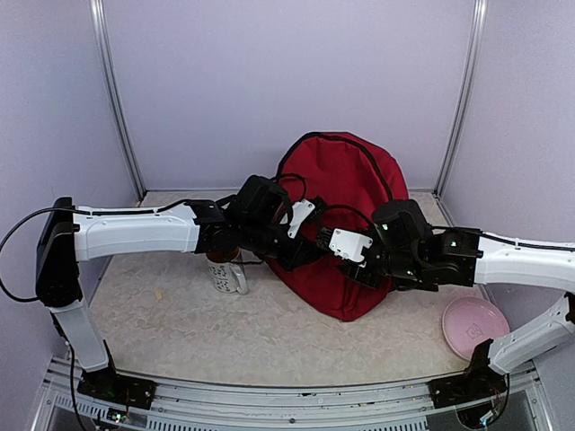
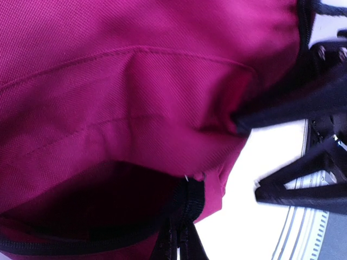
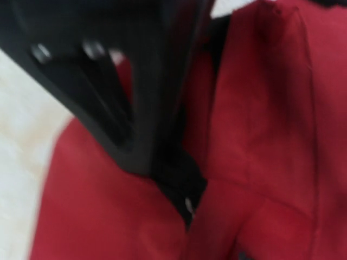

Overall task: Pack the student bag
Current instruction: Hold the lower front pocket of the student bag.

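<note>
The student bag [image 1: 346, 193], a dark red backpack, leans upright at the middle back of the table. My left gripper [image 1: 305, 247] reaches in from the left and is shut on the bag's black zipper edge [image 2: 190, 208], beside the dark open mouth [image 2: 97, 206]. In the left wrist view its fingers [image 2: 183, 241] pinch that zipper tape. My right gripper [image 1: 359, 268] comes in from the right against the bag's front. Its two black fingers [image 2: 298, 181] stand apart with nothing between them, the upper one touching the red fabric. The right wrist view is blurred: red fabric [image 3: 271, 135] and the other arm's black gripper.
A white printed mug [image 1: 225, 272] stands left of the bag under the left arm. A pink plate [image 1: 473, 325] lies at the front right near the right arm's base. Pale lavender walls and metal posts close in the back and sides.
</note>
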Controlling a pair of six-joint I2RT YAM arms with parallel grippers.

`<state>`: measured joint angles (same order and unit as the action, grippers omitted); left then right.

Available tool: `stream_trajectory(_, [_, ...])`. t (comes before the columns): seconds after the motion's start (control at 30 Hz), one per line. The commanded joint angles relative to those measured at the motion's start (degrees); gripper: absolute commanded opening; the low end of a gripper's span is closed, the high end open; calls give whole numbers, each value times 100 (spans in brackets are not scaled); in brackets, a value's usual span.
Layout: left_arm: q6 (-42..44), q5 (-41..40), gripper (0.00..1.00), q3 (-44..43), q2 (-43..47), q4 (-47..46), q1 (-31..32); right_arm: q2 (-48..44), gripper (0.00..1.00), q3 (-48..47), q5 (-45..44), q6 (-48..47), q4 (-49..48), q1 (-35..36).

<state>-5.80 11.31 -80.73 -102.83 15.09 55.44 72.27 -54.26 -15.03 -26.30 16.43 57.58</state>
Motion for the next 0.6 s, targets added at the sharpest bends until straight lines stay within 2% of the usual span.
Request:
stream_trajectory(0.0, [131,153,0,-127,87,15,-6,90,57,3,-1020,-975,-183,22])
stream_trajectory(0.2, [176,308,0,-110,126,10,-42,133,53,388,-1724,-1692,-1029,3])
stream_trajectory(0.37, [169,501,0,-118,96,-16,-64,259,31,378,-1871,-2100,-1310,-57])
stream_trajectory(0.5, [-7,1088,0,-44,136,-220,-222,340,21,507,-2015,-2590,-1503,-63])
stream_trajectory(0.57, [-74,1180,0,-31,156,-272,-301,349,22,487,-1789,-2642,-1354,-72])
